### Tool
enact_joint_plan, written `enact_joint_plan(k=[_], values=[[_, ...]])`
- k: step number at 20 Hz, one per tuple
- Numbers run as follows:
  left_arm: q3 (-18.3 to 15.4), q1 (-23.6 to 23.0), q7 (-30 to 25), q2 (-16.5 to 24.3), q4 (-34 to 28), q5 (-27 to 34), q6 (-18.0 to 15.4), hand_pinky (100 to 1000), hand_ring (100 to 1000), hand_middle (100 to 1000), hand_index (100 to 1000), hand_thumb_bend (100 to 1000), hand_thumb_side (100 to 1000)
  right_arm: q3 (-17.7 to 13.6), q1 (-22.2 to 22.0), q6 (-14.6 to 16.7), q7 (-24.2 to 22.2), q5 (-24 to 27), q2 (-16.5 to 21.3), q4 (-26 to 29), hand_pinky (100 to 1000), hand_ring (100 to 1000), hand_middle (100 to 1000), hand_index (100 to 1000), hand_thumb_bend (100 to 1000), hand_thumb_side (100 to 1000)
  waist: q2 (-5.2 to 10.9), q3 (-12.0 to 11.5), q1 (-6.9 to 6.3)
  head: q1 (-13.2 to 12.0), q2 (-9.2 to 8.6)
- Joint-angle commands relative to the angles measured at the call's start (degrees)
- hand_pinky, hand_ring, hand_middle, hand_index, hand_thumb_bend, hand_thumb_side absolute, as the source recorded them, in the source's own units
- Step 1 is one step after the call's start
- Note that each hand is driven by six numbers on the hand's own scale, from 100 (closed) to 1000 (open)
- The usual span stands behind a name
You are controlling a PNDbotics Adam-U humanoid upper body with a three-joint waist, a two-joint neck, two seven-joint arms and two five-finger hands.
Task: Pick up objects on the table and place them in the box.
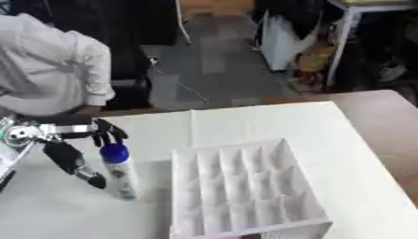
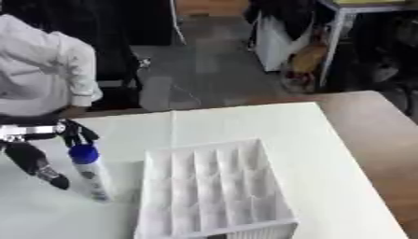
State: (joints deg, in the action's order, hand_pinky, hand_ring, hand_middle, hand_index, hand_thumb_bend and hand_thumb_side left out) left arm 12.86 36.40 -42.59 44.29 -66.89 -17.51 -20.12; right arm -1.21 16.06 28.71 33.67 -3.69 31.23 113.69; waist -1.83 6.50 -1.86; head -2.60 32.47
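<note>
A slim white bottle with a blue cap (image 1: 117, 169) stands on the white table, leaning slightly, just left of the box. The white box (image 1: 231, 147) is split by dividers into several empty cells. My left hand (image 1: 67, 155) comes in from the left edge. Its fingers (image 1: 107, 133) hang spread just above and behind the blue cap, and the thumb (image 1: 88, 175) points down to the left of the bottle. The bottle stands in the gap between them, and I see no contact. My right hand shows in neither view.
White sheeting (image 1: 269, 121) covers the table, with bare brown tabletop (image 1: 392, 126) along the right side. A person in a white shirt (image 1: 49, 70) stands at the far left edge. Beyond the table are grey floor and furniture.
</note>
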Motion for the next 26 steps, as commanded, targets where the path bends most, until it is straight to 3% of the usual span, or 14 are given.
enact_joint_plan(k=[1, 14, 26], values=[[-1.34, 1.46, -1.3, -0.07, 1.09, -0.87, -1.14, 696, 682, 793, 936, 1000, 523, -0.3, 1.3, 0.1, -0.12, 0.23, 0.82, 0.9, 361, 464, 417, 545, 131, 702, 0.39, 0.08, 0.15, -0.64, -0.7], [-1.78, 2.34, 1.11, -1.97, 4.41, -2.92, -2.92, 679, 666, 779, 924, 1000, 547, -0.21, 1.9, 0.17, -0.35, 0.49, 0.59, 0.9, 362, 464, 418, 545, 139, 705, 0.11, 0.46, 0.2, -1.05, -1.06], [-2.12, 2.79, 2.86, -3.75, 7.73, -5.39, -3.85, 659, 638, 757, 908, 1000, 506, -0.16, 2.4, 0.21, -0.65, 0.74, 0.26, 0.9, 362, 465, 417, 546, 128, 702, -0.33, 0.69, 0.29, -1.2, -1.14]])
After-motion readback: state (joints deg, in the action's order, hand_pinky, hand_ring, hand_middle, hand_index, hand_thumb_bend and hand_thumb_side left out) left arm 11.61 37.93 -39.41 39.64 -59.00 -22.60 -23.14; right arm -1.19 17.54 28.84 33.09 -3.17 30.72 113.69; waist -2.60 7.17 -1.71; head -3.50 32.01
